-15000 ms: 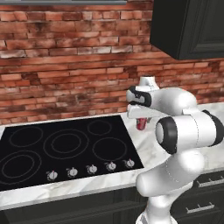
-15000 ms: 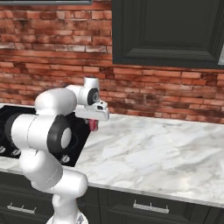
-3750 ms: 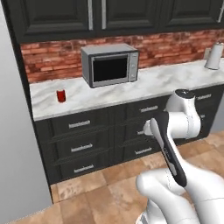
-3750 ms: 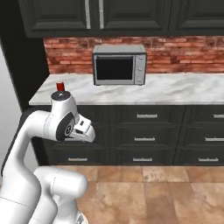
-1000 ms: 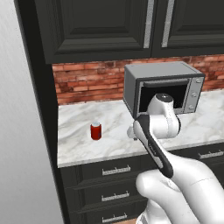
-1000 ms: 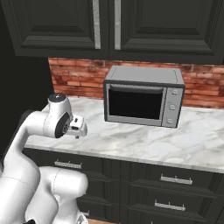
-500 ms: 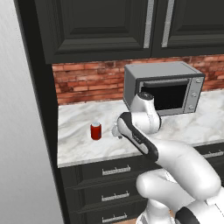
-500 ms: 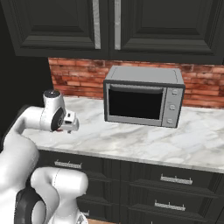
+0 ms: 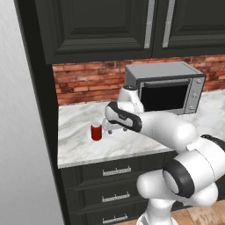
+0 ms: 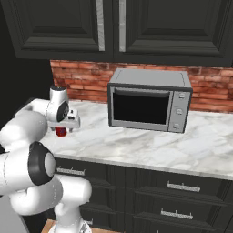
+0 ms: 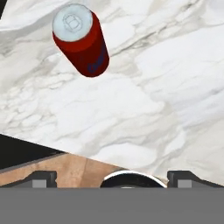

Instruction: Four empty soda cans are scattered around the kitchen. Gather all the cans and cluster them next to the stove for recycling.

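One red soda can (image 9: 96, 131) with a silver top stands upright on the white marble counter (image 9: 83, 149), left of the microwave. The right base view shows the soda can (image 10: 61, 132) half hidden behind my hand. My gripper (image 9: 108, 130) hangs just to the right of it and slightly above the counter, pointing down. From the hand camera, the soda can (image 11: 83, 41) lies at the upper left, well off the line between my fingertips (image 11: 43, 178). The gripper (image 11: 112, 177) is open with nothing between its fingers. The stove is out of view.
A grey microwave (image 9: 167, 90) stands on the counter to the right of the can, against the red brick wall (image 9: 83, 83). Dark upper cabinets (image 9: 101, 26) hang overhead. A tall dark panel (image 9: 41, 114) ends the counter on the left. The counter's front edge (image 11: 39, 142) drops to drawers.
My hand has swung left from in front of the microwave to just beside the can. The can has not moved and the gripper has stayed open.
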### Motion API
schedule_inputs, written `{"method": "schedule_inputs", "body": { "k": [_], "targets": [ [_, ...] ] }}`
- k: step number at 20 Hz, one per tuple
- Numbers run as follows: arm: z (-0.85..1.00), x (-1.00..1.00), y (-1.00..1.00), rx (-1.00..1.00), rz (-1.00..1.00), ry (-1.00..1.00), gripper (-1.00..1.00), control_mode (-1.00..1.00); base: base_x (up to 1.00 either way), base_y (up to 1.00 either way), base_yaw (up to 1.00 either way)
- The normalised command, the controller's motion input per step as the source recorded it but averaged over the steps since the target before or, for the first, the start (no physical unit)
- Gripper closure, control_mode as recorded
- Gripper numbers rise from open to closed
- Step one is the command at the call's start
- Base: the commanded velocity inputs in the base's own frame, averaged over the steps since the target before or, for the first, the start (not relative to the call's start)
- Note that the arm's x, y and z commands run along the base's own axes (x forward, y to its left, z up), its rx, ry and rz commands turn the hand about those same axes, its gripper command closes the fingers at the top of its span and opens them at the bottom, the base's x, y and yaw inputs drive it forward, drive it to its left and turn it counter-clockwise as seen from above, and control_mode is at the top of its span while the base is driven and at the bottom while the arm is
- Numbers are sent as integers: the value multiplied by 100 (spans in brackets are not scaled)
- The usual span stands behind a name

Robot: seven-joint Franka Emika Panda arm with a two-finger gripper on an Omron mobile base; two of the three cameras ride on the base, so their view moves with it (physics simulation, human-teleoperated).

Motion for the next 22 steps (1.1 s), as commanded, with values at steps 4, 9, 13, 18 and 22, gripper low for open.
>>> {"method": "schedule_inputs", "body": {
  "k": [4,9,13,18,22],
  "targets": [
    [-15,9,38,-4,3,0,-100,-100,0,0,0],
    [-16,3,36,-5,3,0,-100,-100,0,0,0],
    [-16,10,16,-1,2,-2,-100,-100,0,0,0],
    [-7,22,2,0,0,-3,-100,-100,0,0,0],
    [0,8,11,0,1,0,-100,-100,0,0,0]
  ]
}}
